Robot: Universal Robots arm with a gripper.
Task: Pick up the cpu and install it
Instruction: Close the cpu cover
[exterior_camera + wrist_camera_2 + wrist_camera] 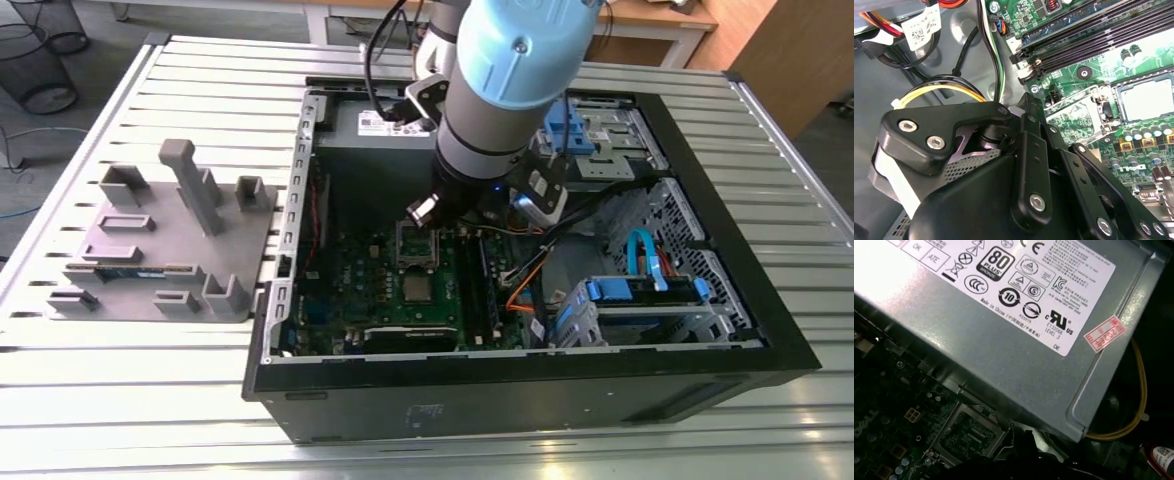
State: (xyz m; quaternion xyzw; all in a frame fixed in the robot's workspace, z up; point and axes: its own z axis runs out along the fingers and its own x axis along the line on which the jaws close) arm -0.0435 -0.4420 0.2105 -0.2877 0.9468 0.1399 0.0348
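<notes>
A small silver square with a pale rim, which looks like the cpu (pixel 418 291), lies flat in the motherboard socket inside the open computer case (pixel 534 375). The second wrist view shows the same cpu (pixel 1149 100) beside the socket's metal hold-down frame (pixel 1079 112), which stands swung open. My gripper (pixel 424 210) hangs low in the case, above that open frame (pixel 416 243) and a little toward the power supply from the cpu. In the second wrist view the gripper's (pixel 1029 107) black linkage blocks the foreground. Its dark tip (pixel 1024 440) shows in the first wrist view, next to the frame (pixel 971 432).
The grey power supply box (pixel 1004 315) sits close behind the gripper. Memory slots (pixel 1094 35) and yellow cables (pixel 939 90) run nearby. A blue drive cage (pixel 641 290) is at the exterior view's right. A grey parts fixture (pixel 160 250) stands on the slatted table at its left.
</notes>
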